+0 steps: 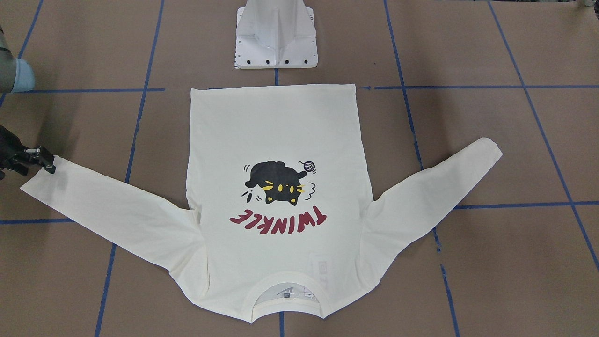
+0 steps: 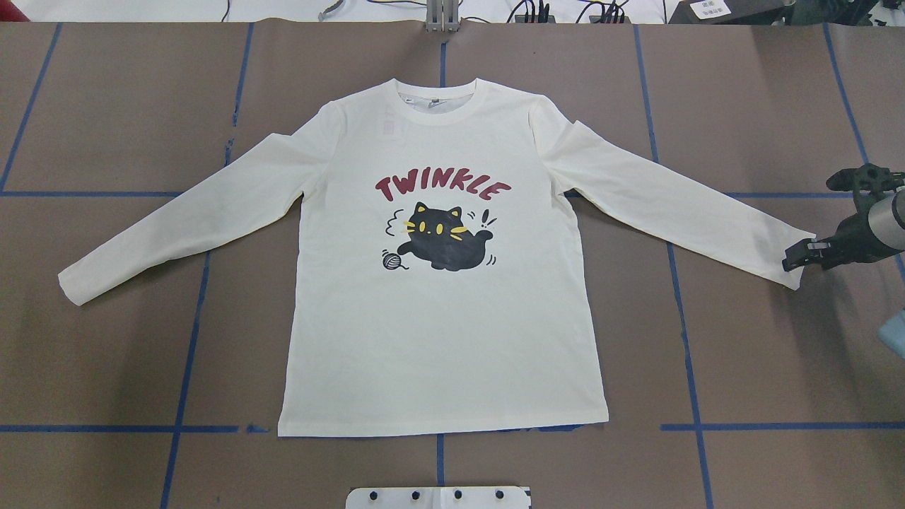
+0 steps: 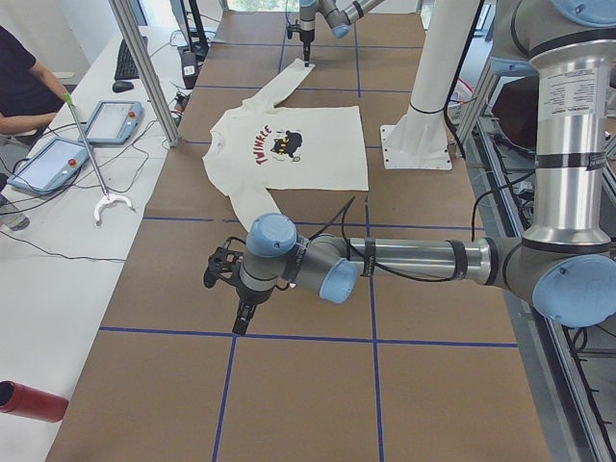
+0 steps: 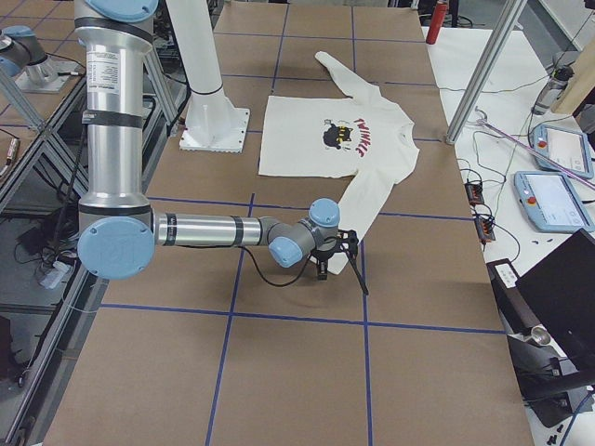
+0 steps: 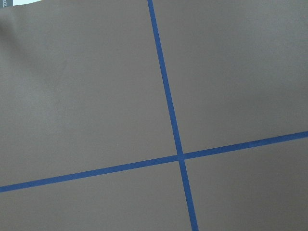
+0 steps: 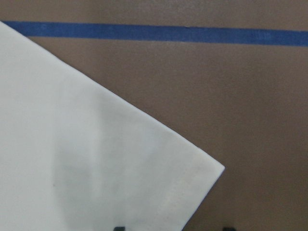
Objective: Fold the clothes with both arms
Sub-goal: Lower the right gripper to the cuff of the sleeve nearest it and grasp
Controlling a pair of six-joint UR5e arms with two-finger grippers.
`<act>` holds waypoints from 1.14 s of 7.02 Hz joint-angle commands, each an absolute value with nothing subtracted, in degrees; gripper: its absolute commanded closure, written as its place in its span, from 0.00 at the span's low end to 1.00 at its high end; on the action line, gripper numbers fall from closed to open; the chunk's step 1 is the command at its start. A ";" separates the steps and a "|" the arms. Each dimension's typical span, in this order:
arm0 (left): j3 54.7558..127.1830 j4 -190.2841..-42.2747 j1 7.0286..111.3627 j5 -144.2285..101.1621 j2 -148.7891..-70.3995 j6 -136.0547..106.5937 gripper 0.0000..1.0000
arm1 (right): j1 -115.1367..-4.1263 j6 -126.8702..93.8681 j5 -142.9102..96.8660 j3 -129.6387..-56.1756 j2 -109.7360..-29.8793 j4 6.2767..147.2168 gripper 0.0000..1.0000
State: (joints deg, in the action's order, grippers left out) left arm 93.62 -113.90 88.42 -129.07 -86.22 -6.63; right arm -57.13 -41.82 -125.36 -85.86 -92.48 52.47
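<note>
Closest in, right wrist view: the sleeve cuff (image 6: 192, 192) lies flat and smooth, one corner pointing out onto bare brown surface. Two dark fingertips (image 6: 119, 228) just show at the bottom edge, set wide apart, with the cuff's edge between them. So the right gripper (image 2: 797, 258) is spread and holds nothing. It sits right at the cuff's end, near the table's right end; whether it touches the cloth is not clear.

The left gripper (image 3: 241, 313) points down over bare table toward the left end, apart from the other cuff. It shows only in the side view, so I cannot tell if its jaws are apart or together. Its wrist camera sees only brown surface and a cross of blue tape (image 5: 180, 156).

The shirt (image 2: 438, 339) lies flat mid-table, print up. The body's long axis runs across the table, hem toward the robot's edge and collar toward the operators' edge. The sleeves are spread toward the two ends, slanting back toward the robot's edge.

Writing: "TWINKLE" lettering (image 2: 442, 187) in red, arched over a black cat (image 2: 442, 244) with yellow eyes and whiskers, and a small yarn ball beside it. The neck label (image 2: 433, 104) is too small to read.

The table (image 2: 778, 367) has a brown covering with a blue tape grid. The white pedestal base (image 1: 276, 42) stands at the robot's edge, just behind the hem.

Beyond the operators' edge is a white bench with handheld consoles (image 3: 111, 120), a keyboard and a red bottle (image 3: 29, 399). A seated person (image 3: 24, 87) holds a grabber stick (image 3: 91, 159).
</note>
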 commanded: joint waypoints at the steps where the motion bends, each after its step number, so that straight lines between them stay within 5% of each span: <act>1: 93.34 -113.91 88.42 -129.02 -86.31 -6.59 0.00 | -57.13 -41.75 -125.51 -86.22 -92.20 52.56 0.76; 8: 93.43 -113.82 88.42 -129.02 -87.27 -6.86 0.00 | -57.48 -41.84 -127.00 -90.49 -92.01 52.21 1.00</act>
State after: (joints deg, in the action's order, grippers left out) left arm 93.41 -113.82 88.42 -129.10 -87.09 -6.79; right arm -57.21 -41.76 -127.05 -87.52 -91.24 52.49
